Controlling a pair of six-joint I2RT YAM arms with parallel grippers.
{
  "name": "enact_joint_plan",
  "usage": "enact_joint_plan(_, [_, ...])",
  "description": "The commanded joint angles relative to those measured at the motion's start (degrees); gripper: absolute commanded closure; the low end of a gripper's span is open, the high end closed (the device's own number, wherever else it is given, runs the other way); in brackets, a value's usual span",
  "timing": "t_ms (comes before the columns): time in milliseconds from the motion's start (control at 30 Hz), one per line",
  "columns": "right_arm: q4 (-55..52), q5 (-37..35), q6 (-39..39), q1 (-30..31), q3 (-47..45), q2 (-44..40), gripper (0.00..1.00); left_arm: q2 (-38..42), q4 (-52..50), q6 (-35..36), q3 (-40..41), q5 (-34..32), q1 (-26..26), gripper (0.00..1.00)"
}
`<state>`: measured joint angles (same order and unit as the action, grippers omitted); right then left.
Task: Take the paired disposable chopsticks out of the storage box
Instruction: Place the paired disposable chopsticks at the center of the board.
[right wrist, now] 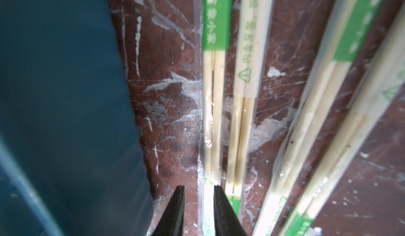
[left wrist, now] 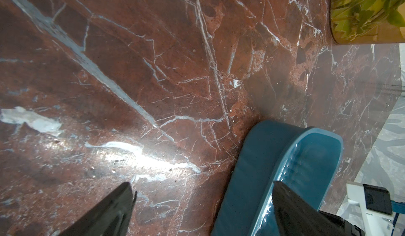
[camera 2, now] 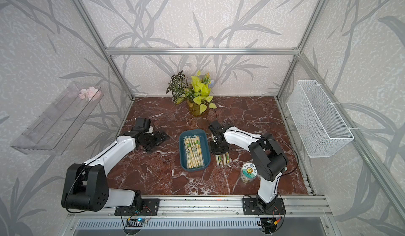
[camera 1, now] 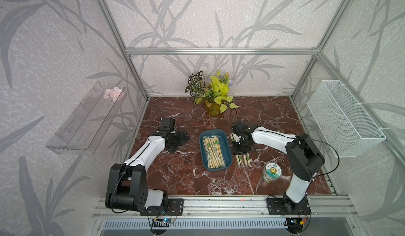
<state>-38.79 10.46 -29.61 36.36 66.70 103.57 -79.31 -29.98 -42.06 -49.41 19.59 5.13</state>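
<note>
Right gripper [right wrist: 198, 187] low over the loose pairs [camera 1: 243, 159] beside the box [camera 1: 202, 149]
Most chopsticks [camera 1: 213, 152] lie lengthwise in the box at the middle of the table [camera 1: 175, 175]; in both top views several sleeved pairs lie side by side on the table just to the right of it, apart from its wall, with a jar [camera 1: 271, 172] nearer the right arm's base. In the right wrist view the jaws stand narrowly parted astride the pair nearest the box [right wrist: 213, 114], a sliver of table showing between one finger and the sleeve. The left gripper [left wrist: 201, 183] hangs over bare table to the left of the box, its jaws wide apart and holding nothing
</note>
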Motion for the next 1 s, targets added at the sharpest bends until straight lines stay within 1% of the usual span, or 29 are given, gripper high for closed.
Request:
enact_joint_plan(0, [-1.2, -0.5, -0.6, 2.0, 2.2, -0.8, 0.74, -0.7, -0.5, 0.2, -1.8, 0.0, -0.3, 0.01])
enact_joint_plan(200, [-2.0, -0.4, -1.8, 5.6, 5.1, -0.3, 0.74, -0.8, -0.3, 0.3, -1.8, 0.3, -0.3, 0.01])
enact_joint_plan(267, [-2.4, -0.6, -2.1, 5.7, 5.5, -0.4, 0.74, -0.8, -0.3, 0.3, -1.6, 0.3, -0.3, 0.01])
enact_joint_plan(500, [-6.7, -5.7, -0.4, 5.2, 8.3, -2.9, 0.74, -0.4, -0.3, 0.4, -1.3, 0.4, -0.3, 0.01])
enact_joint_plan(700, [-7.8, -5.3, 0.4, 6.2, 13.5, -3.9, 0.74, -0.1, 0.1, 0.3, -1.0, 0.3, -0.3, 0.01])
enact_joint_plan(967, [-7.9, -2.7, 1.5, 9.7, 21.8, 2.9, 0.71, -0.7, 0.1, 0.2, -1.6, 0.4, -0.3, 0.01])
